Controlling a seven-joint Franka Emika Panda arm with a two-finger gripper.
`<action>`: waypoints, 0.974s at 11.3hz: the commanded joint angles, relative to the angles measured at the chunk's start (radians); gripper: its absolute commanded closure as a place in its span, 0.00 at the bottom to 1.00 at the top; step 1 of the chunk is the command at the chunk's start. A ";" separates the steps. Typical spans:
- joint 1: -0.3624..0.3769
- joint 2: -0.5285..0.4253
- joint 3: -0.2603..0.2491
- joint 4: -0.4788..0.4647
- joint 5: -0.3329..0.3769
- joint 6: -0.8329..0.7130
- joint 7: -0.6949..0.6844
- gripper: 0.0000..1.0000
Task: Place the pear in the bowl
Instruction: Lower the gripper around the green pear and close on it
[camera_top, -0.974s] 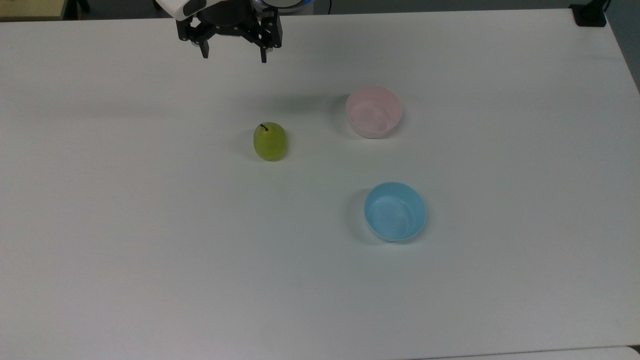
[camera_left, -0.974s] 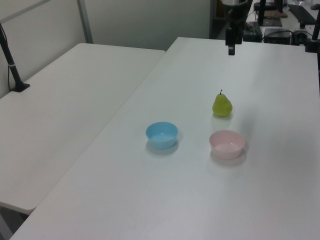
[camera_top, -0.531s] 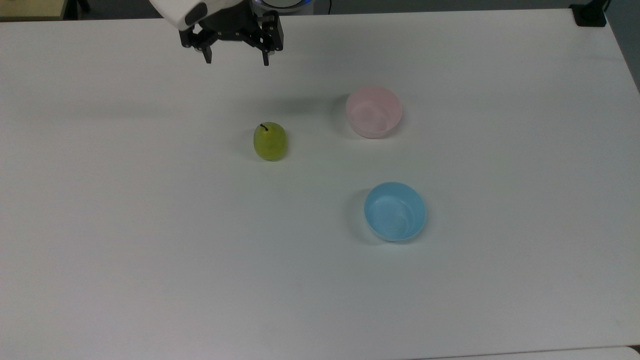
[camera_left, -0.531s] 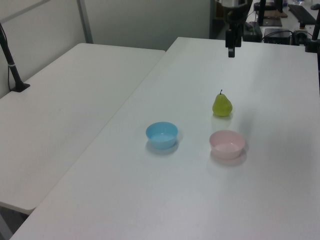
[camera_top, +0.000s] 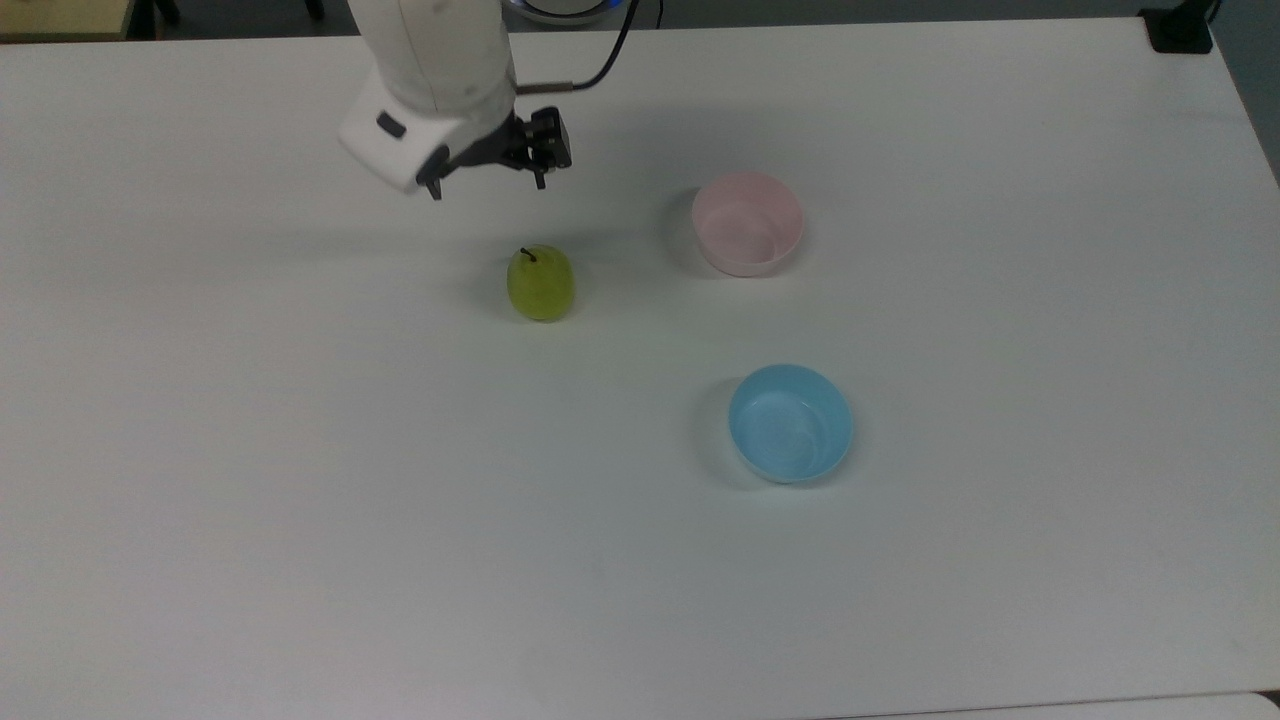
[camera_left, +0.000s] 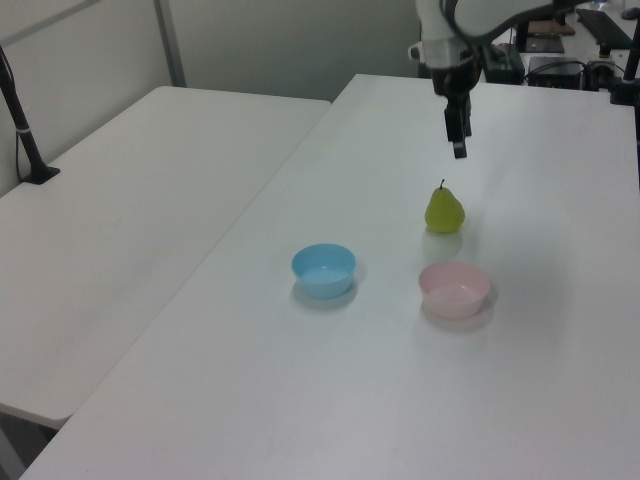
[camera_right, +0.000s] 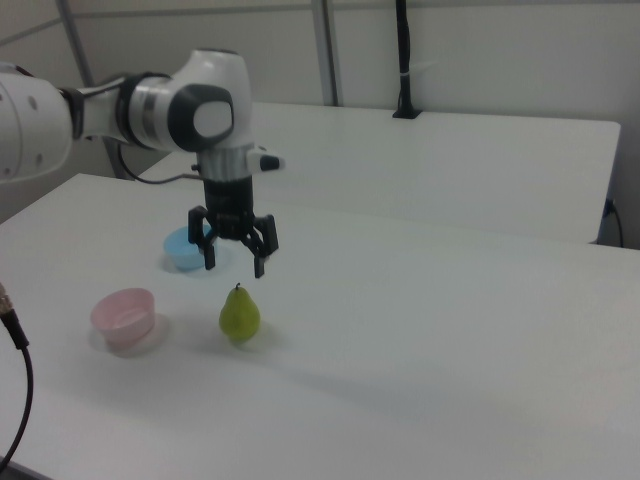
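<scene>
Presently:

- The white table (camera_top: 300, 500) is the work surface and carries every loose item; a second white table (camera_left: 130, 220) stands beside it, at 9 o'clock in the left view.
- The white robot arm (camera_top: 430, 70) reaches in from 12 o'clock in the top view and ends in the black gripper (camera_top: 486, 184), which hangs in the air above the table surface.
- The gripper's two fingers point down and stand spread apart, with nothing between them; the right view (camera_right: 234, 267) shows this plainly.
- The gripper sits at roughly 11 o'clock from the pear in the top view, near it but not touching; in the right view it is above the fruit.
- The light blue bowl (camera_top: 790, 423) rests upright at about 4 o'clock from the pear in the top view, well apart from it, with nothing visible inside.
- The bowl (camera_top: 747, 223), pale pink, stands upright at about 2 o'clock from the pear in the top view, apart from it and from the blue one; nothing is visible inside.
- The pear (camera_top: 540, 283), yellow-green, stands upright on the table with its dark stem up, outside both bowls.
</scene>
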 joint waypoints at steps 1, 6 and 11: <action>0.016 0.058 -0.007 -0.021 -0.014 0.064 -0.039 0.00; 0.085 0.173 -0.005 -0.033 -0.049 0.153 0.021 0.00; 0.088 0.192 -0.005 -0.032 -0.086 0.179 0.047 0.44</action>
